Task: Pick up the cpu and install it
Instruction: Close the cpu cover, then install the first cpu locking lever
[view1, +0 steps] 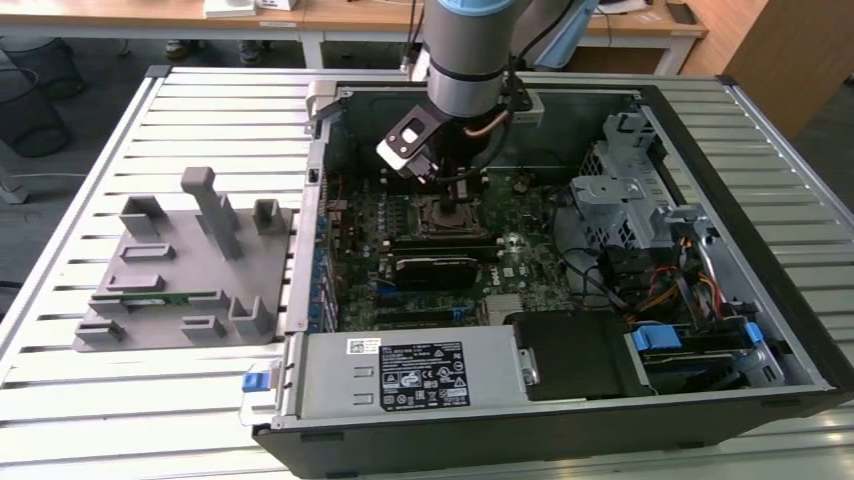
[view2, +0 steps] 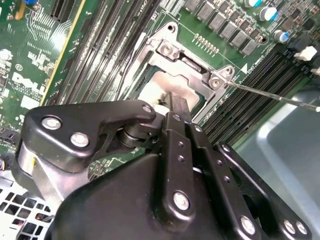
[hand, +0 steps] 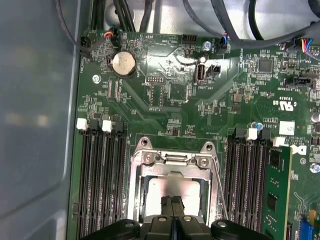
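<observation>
Inside the open computer case (view1: 534, 445), the gripper (view1: 451, 190) hangs low over the socket frame (hand: 172, 160). Memory slots (hand: 100, 185) run on both sides of the frame, and the grey case wall (hand: 35, 125) stands near, so the room is tight. The jaws are pressed together with nothing between them. The cpu (hand: 172, 186) lies flat in the socket, right under the tips; whether they touch it, I cannot say surely. The first wrist view adds a green memory stick (hand: 277, 190) and a coin battery (hand: 123, 64). The exterior view adds a grey fixture tray (view1: 187, 290) on the slatted table (view1: 107, 400), right beside the case.
</observation>
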